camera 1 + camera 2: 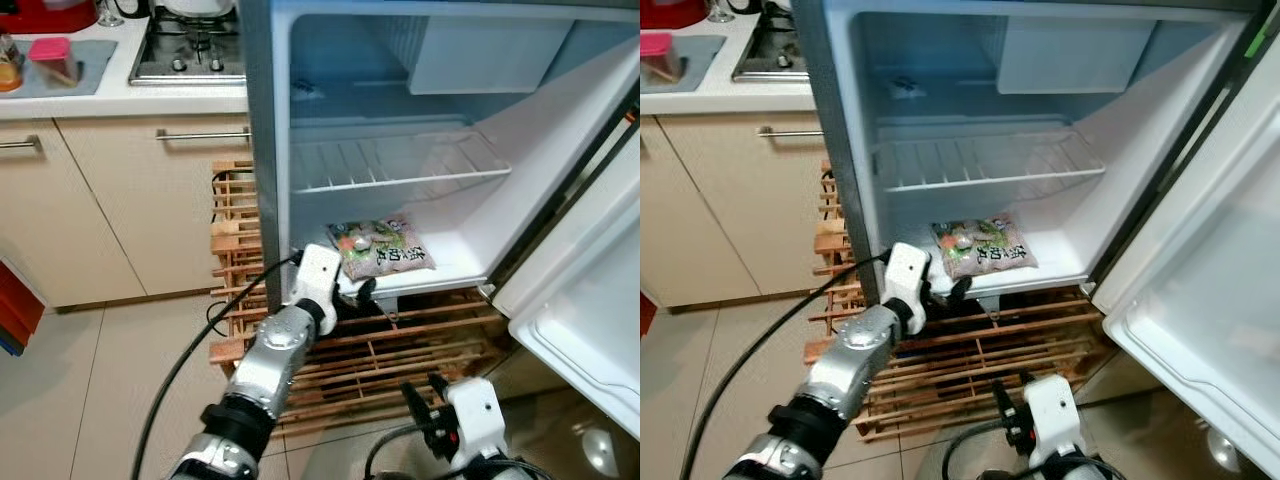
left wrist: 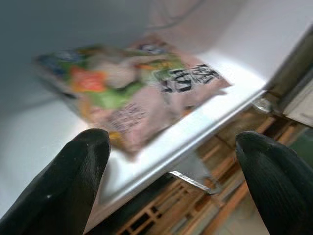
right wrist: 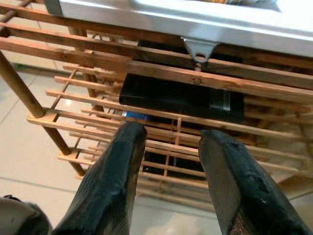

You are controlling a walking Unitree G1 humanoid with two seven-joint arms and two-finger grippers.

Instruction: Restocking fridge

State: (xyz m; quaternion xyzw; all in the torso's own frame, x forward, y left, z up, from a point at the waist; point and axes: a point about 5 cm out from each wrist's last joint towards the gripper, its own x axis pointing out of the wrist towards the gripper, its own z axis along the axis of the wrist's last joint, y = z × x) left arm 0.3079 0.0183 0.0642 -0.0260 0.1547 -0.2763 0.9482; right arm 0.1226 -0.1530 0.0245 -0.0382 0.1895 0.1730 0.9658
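Note:
A flat food packet (image 1: 381,247) with pink, green and orange print lies on the bottom floor of the open fridge (image 1: 450,262), close to its front lip. My left gripper (image 1: 352,292) hangs just outside that lip, a little below and in front of the packet, open with nothing between its fingers (image 2: 73,186). In the left wrist view the packet (image 2: 142,88) lies beyond the spread fingertips. My right gripper (image 1: 425,397) is at about the height of the fridge's base, open and empty, facing the wooden rack (image 3: 161,98).
The fridge door (image 1: 590,300) stands open to the right. A wire shelf (image 1: 400,165) crosses the fridge above the packet. A slatted wooden rack (image 1: 400,350) holds the fridge up, with a black box (image 3: 186,100) under it. Cabinets (image 1: 100,200) and a hob (image 1: 190,45) stand left.

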